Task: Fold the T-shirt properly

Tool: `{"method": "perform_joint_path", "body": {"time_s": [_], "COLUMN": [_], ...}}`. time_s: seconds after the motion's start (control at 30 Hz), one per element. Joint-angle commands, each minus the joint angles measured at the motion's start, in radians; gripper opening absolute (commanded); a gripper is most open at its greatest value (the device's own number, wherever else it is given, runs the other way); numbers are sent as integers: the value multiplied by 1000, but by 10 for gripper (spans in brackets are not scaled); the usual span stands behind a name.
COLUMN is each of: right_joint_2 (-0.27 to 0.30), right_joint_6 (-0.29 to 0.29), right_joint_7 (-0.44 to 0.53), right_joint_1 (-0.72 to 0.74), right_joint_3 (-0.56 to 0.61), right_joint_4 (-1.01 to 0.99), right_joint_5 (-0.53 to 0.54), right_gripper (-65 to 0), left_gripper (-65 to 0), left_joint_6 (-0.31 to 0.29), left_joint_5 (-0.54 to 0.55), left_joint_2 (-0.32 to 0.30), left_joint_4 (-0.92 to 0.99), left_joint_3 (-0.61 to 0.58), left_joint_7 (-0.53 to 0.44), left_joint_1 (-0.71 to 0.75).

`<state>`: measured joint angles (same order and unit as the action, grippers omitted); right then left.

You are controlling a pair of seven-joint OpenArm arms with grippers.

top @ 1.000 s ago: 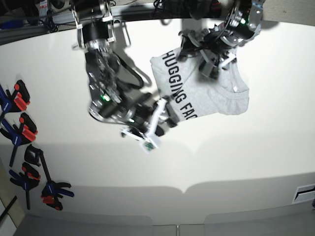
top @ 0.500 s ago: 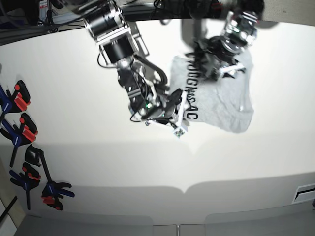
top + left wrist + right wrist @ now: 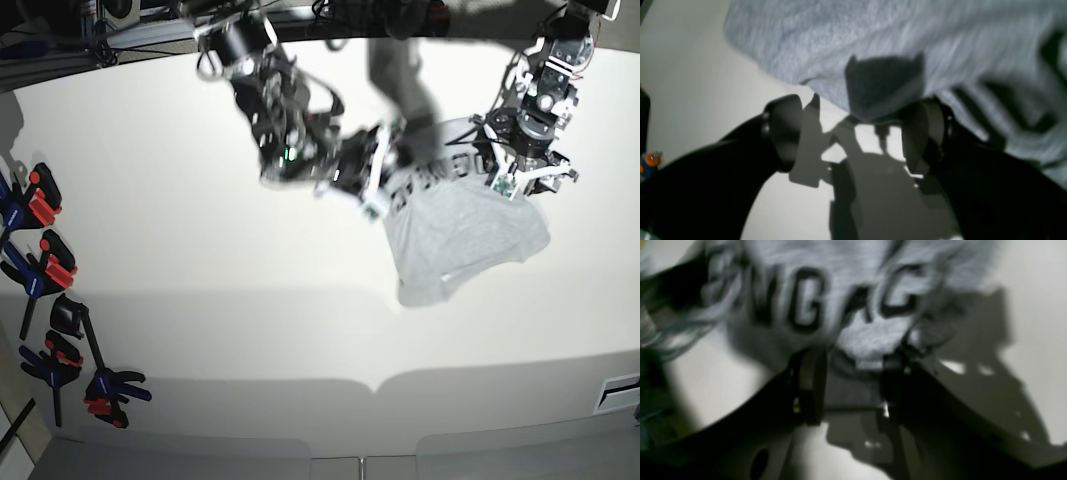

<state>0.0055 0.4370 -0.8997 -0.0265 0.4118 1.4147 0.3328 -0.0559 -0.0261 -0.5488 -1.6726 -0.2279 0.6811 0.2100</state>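
The light grey T-shirt (image 3: 465,235) lies rumpled at the back right of the white table (image 3: 200,330), its black lettering running along its far edge. My right gripper (image 3: 385,192) is at the shirt's left end. In the right wrist view this gripper (image 3: 851,386) is part open around a bunch of the T-shirt (image 3: 867,346) just under the letters. My left gripper (image 3: 512,180) is at the shirt's far right corner. Its jaws (image 3: 853,133) stand part open, with the T-shirt edge (image 3: 873,50) reaching in beside one finger (image 3: 923,133).
Several blue, black and orange clamps (image 3: 45,270) lie along the table's left edge, and one clamp (image 3: 648,163) shows at the left of the left wrist view. A notched seam (image 3: 372,385) runs across the table's front.
Both arms have swung right, the right one also toward the back. The shirt went with them, from back centre to back right, and the lettering turned to run along its far edge.
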Motion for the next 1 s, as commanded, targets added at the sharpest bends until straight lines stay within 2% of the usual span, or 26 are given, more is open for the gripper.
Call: {"method": "perform_joint_path", "body": {"time_s": [0.0, 0.13, 0.2, 0.3, 0.37, 0.47, 0.6, 0.7, 0.83, 0.97], "right_joint_2": [3, 5, 5, 6, 5, 6, 6, 6, 6, 10], "right_joint_6": [-9, -27, -35, -36, -36, -34, -34, -33, 19, 47], "right_joint_7": [-99, -104, -107, -113, -123, -135, -182, -211, -261, -284], "right_joint_1": [-25, -58, -57, -57, -57, -57, -65, -96, -175, -290], "right_joint_3": [6, -2, -15, -54, -91, -164, -272, -344, -435, -525], "right_joint_4": [24, 174, 253, 374, 443, 515, 544, 547, 594, 687], "right_joint_5": [-41, -42, -42, -42, -42, -42, -41, -41, -34, 60], "right_gripper": [-385, -385, -385, -385, -385, -385, -385, -385, -385, -385], "left_gripper": [-212, -212, -212, -212, -212, -212, -212, -212, -212, -212], "left_joint_6": [4, 54, 124, 261, 312, 331, 344, 344, 350, 355], "left_joint_5": [10, 20, 47, 104, 93, 30, 26, 21, -2, 1], "left_joint_2": [-14, -14, -14, -14, -8, 21, 55, 55, 55, 55], "left_joint_4": [-6, -6, -16, -74, -132, -219, -319, -362, -400, -481], "left_joint_3": [4, 5, 5, 6, 6, 6, 6, 6, 18, 97], "left_joint_7": [5, 14, 72, 184, 193, 182, 181, 171, 174, 270], "left_joint_1": [-13, -16, -17, -14, -6, 1, 17, 50, 132, 249]}}
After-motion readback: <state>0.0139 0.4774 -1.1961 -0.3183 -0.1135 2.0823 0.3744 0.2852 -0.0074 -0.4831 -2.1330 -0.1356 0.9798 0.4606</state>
